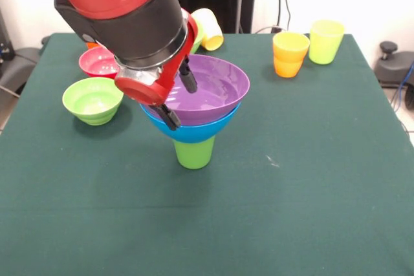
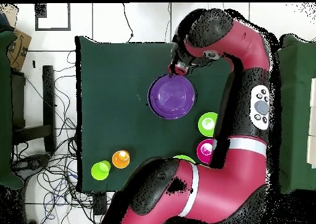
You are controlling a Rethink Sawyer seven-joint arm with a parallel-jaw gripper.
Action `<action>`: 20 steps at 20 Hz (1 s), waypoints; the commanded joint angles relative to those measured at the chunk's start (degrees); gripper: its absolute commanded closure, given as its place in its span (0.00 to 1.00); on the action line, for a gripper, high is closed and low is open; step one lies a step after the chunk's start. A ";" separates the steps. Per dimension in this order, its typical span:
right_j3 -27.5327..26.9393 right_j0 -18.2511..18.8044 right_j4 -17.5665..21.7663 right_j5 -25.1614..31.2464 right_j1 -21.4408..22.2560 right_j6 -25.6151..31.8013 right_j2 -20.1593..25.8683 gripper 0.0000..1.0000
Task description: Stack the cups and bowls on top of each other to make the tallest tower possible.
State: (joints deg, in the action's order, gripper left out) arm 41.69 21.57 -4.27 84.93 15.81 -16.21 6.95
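Gripper (image 1: 179,98) open astride purple bowl (image 1: 213,87) rim; bowl prob. light, slippery, so grip the rim.

Near frame centre in the front view: tower (image 1: 194,111) of a wide bowl (image 1: 213,88) nested in a second bowl (image 1: 191,132), both atop an upright cup (image 1: 194,152). Left of it, two small bowls (image 1: 93,99), one behind the other. Upper right, two cups (image 1: 290,54) side by side. Behind the tower, a tipped cup (image 1: 208,29).
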 commanded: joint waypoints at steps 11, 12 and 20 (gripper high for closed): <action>0.69 -6.96 1.08 7.82 6.76 -19.50 -3.08 0.00; 0.93 -7.89 0.90 7.02 7.40 -21.20 -3.62 0.00; 4.85 -14.52 1.04 -5.64 9.66 -33.96 -7.84 0.00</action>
State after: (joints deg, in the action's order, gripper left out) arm 39.30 13.06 -4.13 89.13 22.29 -24.89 0.04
